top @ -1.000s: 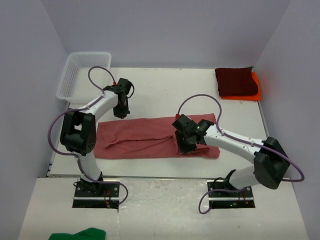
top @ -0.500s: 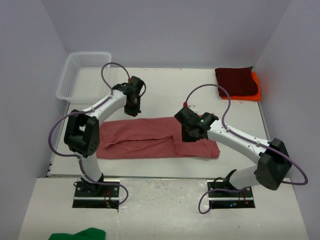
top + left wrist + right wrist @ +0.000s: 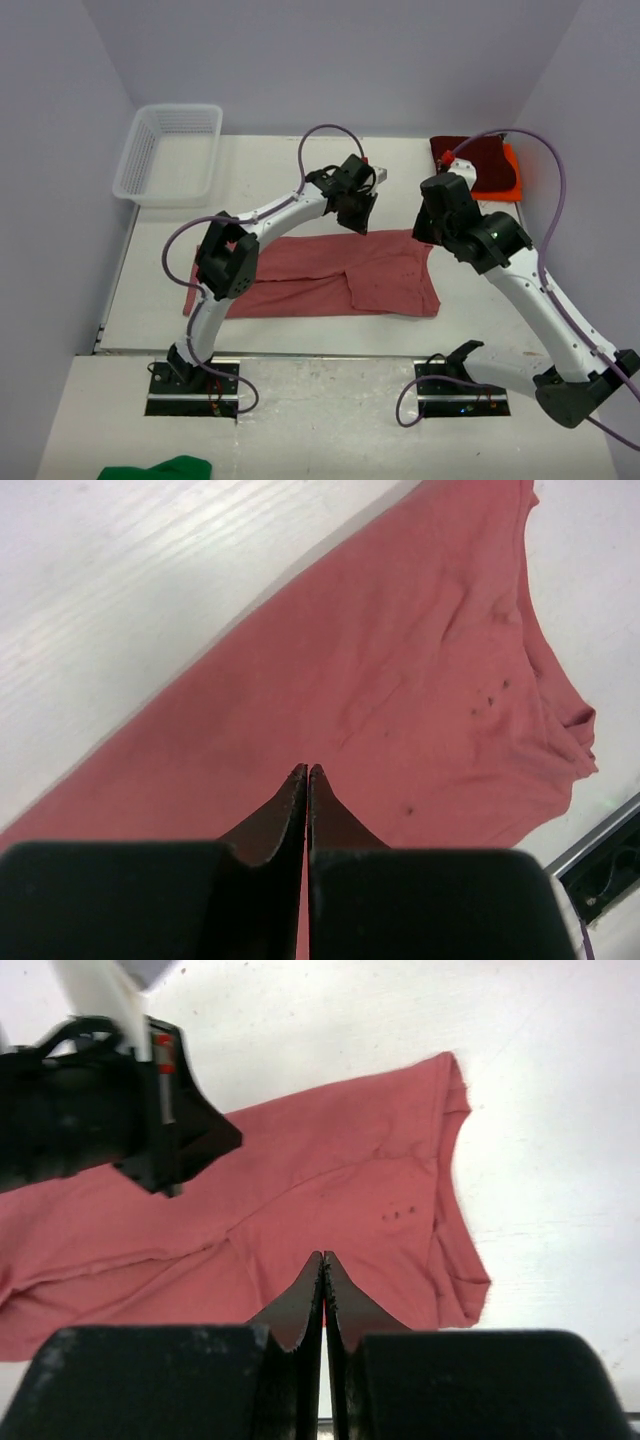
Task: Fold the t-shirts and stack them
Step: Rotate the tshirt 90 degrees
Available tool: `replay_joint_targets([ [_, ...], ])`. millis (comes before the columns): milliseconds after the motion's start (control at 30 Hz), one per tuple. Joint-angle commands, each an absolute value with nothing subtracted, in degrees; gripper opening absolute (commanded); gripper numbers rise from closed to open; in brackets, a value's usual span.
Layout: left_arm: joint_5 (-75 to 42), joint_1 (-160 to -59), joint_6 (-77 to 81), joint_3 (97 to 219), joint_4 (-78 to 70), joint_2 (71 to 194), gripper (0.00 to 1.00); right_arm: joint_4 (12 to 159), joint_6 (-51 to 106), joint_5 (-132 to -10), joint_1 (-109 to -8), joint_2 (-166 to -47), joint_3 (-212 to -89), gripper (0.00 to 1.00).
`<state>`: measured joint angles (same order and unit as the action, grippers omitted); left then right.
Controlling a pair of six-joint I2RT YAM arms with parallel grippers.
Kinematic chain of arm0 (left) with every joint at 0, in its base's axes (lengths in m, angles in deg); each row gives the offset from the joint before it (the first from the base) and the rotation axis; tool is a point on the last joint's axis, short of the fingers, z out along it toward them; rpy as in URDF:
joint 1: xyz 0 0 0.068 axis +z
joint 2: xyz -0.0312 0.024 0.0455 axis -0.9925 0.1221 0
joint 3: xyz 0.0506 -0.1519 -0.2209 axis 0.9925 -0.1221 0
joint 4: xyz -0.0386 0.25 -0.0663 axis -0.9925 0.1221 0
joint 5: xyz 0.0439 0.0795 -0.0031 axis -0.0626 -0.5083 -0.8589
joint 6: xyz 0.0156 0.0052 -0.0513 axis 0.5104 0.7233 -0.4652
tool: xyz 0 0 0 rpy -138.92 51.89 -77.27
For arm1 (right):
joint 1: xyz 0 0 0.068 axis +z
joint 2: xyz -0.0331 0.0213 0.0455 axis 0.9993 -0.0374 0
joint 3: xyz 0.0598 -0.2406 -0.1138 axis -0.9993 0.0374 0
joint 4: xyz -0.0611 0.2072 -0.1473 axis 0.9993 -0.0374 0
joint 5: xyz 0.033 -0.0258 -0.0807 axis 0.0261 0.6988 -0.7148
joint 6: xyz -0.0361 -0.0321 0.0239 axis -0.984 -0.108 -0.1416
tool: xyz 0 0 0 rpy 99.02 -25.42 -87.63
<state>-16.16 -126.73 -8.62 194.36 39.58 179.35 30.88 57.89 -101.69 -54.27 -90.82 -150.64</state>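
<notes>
The rose t-shirt lies flat in a long strip across the middle of the table, its right part folded over. My left gripper hangs shut and empty above the shirt's far edge; in the left wrist view its tips meet over the rose cloth. My right gripper is raised over the shirt's right end, shut with nothing in it; the right wrist view shows it above the shirt. A folded dark maroon t-shirt rests on the orange one at the back right.
A white mesh basket stands at the back left corner. A green cloth lies off the table at the near left. Walls close in on both sides and at the back. The left gripper's body shows in the right wrist view.
My right gripper closed, lifted off the shirt's right part and moved back and right. My left arm swung right along the shirt's far edge, still shut.
</notes>
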Motion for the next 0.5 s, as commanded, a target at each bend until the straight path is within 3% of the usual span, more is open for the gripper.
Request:
replay_joint_targets([
  [0,-6.5,-127.9,-6.3,200.9,38.0,185.7,0.00,25.2,55.2,-104.9,-55.2,-88.0,-153.8,0.00],
  [467,-1.5,-134.7,-3.2,201.9,34.3,195.6,0.00,24.1,54.6,-102.3,-57.1,-83.0,-151.1,0.00],
])
